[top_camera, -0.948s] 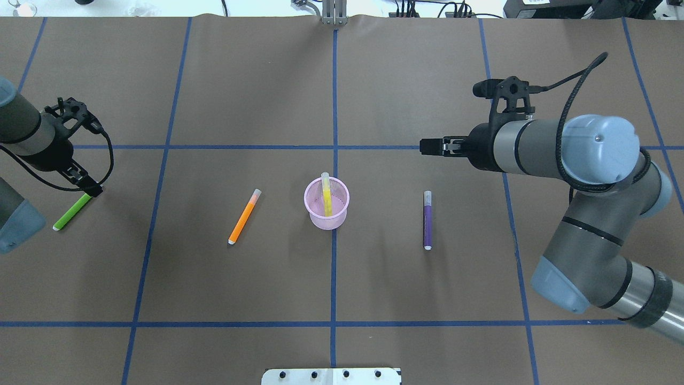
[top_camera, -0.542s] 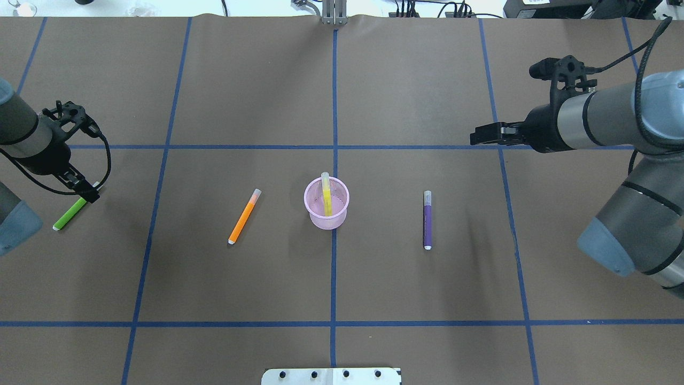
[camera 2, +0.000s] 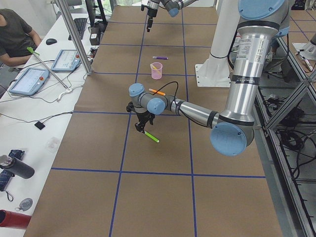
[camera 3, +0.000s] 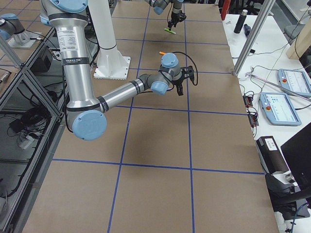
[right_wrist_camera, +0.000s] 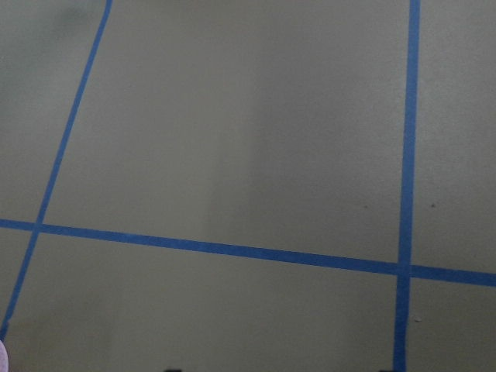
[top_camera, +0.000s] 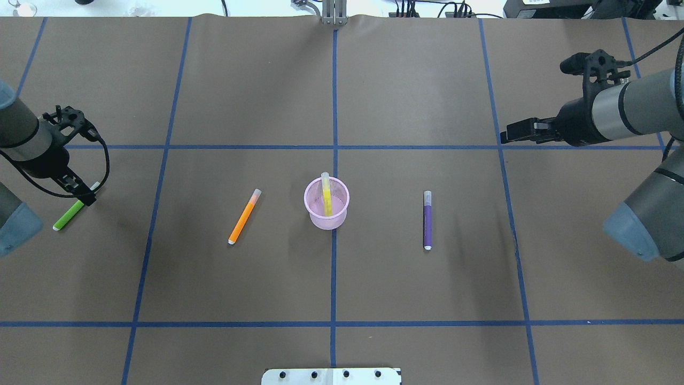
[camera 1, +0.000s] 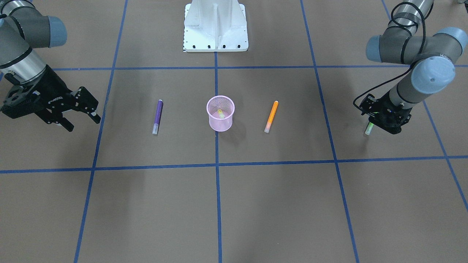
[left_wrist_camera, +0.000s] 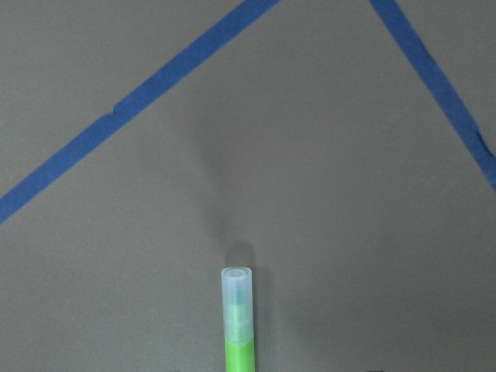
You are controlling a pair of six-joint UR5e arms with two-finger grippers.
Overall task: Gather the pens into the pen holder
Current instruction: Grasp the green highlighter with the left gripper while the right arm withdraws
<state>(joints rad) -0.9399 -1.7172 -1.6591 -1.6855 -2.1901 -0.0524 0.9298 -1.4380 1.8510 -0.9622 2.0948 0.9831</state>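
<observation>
Robotics research lab, a long table (top_camera: 427,80) that was papered brown and gridded with blue tape (top_camera: 334,107), a grey jointed robot arm (camera 2: 249,64) beside a white pedestal (camera 1: 215,25), an operator (camera 2: 15,32) who sat at a white side bench (camera 2: 34,113) with control tablets (camera 2: 30,80), aluminium framing (camera 2: 75,39) alongside

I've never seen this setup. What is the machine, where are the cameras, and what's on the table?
Two robot arms work at a brown table, filmed from above, from across, from both ends, and from each wrist. A pink mesh cup stands mid-table with a yellow pen in it. An orange pen and a purple pen lie either side. The left hand is down over a green pen; whether it grips is unclear. The right hand is open, empty, off to the side.
</observation>
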